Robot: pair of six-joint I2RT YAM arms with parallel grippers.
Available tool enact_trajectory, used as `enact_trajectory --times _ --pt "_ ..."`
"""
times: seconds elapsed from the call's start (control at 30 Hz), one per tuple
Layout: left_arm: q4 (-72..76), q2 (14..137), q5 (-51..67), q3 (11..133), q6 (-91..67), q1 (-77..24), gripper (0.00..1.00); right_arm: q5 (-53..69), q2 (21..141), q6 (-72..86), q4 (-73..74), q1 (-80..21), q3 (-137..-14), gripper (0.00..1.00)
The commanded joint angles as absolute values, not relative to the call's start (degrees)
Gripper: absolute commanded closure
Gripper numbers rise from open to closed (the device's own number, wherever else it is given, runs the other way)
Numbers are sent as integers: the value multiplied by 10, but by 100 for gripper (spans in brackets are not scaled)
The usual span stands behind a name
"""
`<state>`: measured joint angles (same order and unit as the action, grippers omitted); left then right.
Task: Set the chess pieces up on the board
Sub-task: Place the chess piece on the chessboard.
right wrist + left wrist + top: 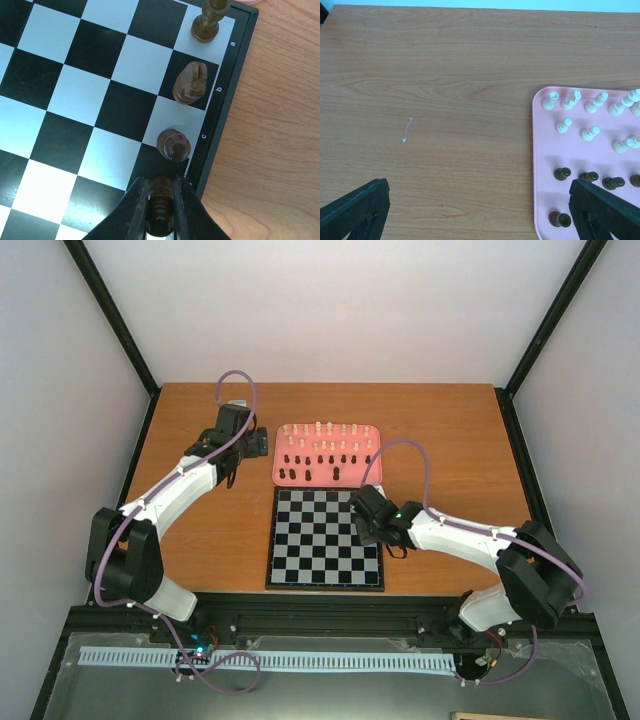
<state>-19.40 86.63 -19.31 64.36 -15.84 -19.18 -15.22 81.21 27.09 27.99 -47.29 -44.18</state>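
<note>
A: Nearest the lens, a dark piece (161,212) is sitting clenched between the fingers of the right hand (161,182). Is it standing on the board (65,90)?

B: Cannot tell whether its base is touching. It is hanging over the black edge square next past the one lettered c.

A: Noting its neighbours along that edge.

B: Three more dark ones are standing upright there, one per square and apart from each other. A round-headed piece (173,145) is sitting on white at c and a knight (190,83) on black at b. A tall piece (207,25) is standing on white at a, its top cut off by the frame.

A: And from overhead?

B: The right arm is reaching over the board's far right corner.

A: Left hand (479,186)?

B: Released. Its fingers are standing wide apart, gripping nothing. It is hovering above the surface (445,75) at the left edge of the tray (545,150).

A: Logging the tray.

B: Pink, lying just beyond the board's far edge. Cream pieces (590,132) are standing in its far rows and dark pieces (562,173) in its near rows, all upright as far as the views are showing.
</note>
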Motion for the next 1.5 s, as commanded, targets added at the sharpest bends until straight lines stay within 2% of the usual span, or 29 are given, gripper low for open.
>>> enact_trajectory --times 0.0,0.83,1.47 --pt "-194 872 -199 671 -158 -191 0 -163 818 269 262 -476 -449 88" --pt "-195 879 -198 674 -158 -191 0 -174 842 259 261 -468 -458 87" --pt "-195 876 -196 672 -161 -191 0 -163 828 268 279 -467 -454 81"
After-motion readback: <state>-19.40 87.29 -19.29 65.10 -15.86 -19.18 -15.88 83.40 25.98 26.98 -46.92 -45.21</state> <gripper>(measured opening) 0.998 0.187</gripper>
